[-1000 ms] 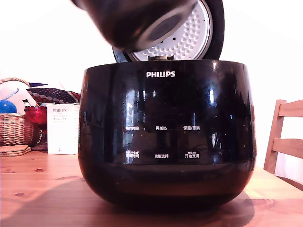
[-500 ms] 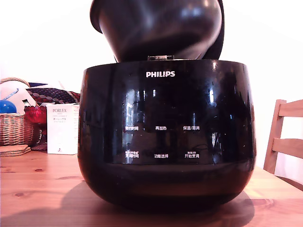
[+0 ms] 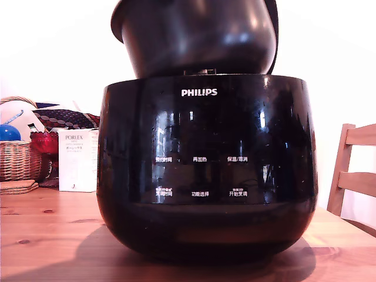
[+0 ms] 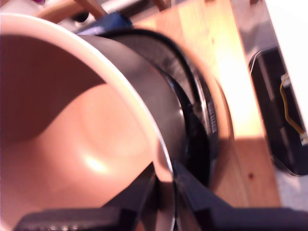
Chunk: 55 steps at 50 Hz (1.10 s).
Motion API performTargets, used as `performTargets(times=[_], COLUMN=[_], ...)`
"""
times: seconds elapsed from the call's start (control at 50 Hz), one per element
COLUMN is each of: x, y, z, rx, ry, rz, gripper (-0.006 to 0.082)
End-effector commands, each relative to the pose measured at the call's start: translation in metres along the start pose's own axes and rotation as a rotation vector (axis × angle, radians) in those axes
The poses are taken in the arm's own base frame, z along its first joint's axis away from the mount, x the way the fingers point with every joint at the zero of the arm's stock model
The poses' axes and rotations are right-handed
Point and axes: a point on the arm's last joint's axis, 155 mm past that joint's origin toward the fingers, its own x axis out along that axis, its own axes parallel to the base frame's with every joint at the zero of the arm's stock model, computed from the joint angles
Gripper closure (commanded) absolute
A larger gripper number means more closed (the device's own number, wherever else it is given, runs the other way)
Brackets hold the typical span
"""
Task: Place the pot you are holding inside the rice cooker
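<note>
One pot (image 3: 197,38) hung upright just above the rice cooker (image 3: 205,170) on the desk (image 3: 47,235); only the wrist view showed the pincer (image 4: 166,192) apparently clamped on the pot's rim, blurred.

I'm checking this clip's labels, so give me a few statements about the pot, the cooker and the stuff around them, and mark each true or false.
1. The pot is above the rice cooker, its base at the cooker's top edge. True.
2. The rice cooker's lid is closed. False: the lid stands open behind the pot.
3. The gripper has its jaws closed on the pot's rim, one inside and one outside. True.
4. A wicker basket sits at the exterior view's right. False: it is at the exterior view's left; a wooden chair is at the right.
5. The cooker stands on a wooden table. True.
6. The pot is upside down. False: its opening faces up.
</note>
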Motion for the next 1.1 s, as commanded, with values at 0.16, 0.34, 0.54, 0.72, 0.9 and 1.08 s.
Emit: performTargets(times=[0.16,0.34,0.54,0.72,0.9,1.08], x=[0.009,0.02,0.03,0.036,0.041,0.046], y=[0.011,0.007,-0.001,-0.006,-0.01,-0.014], z=[0.001,-0.004,-0.009,-0.01,-0.01,-0.008], rx=[0.097,0.178,0.186,0.192,0.202,0.203], ry=[0.037,0.085,0.118,0.133,0.142,0.135], rz=[0.022,-0.004,-0.053,-0.079,-0.099,-0.12], gripper=[0.0791,0.0791,0.0791,0.0791,0.0791,0.0791])
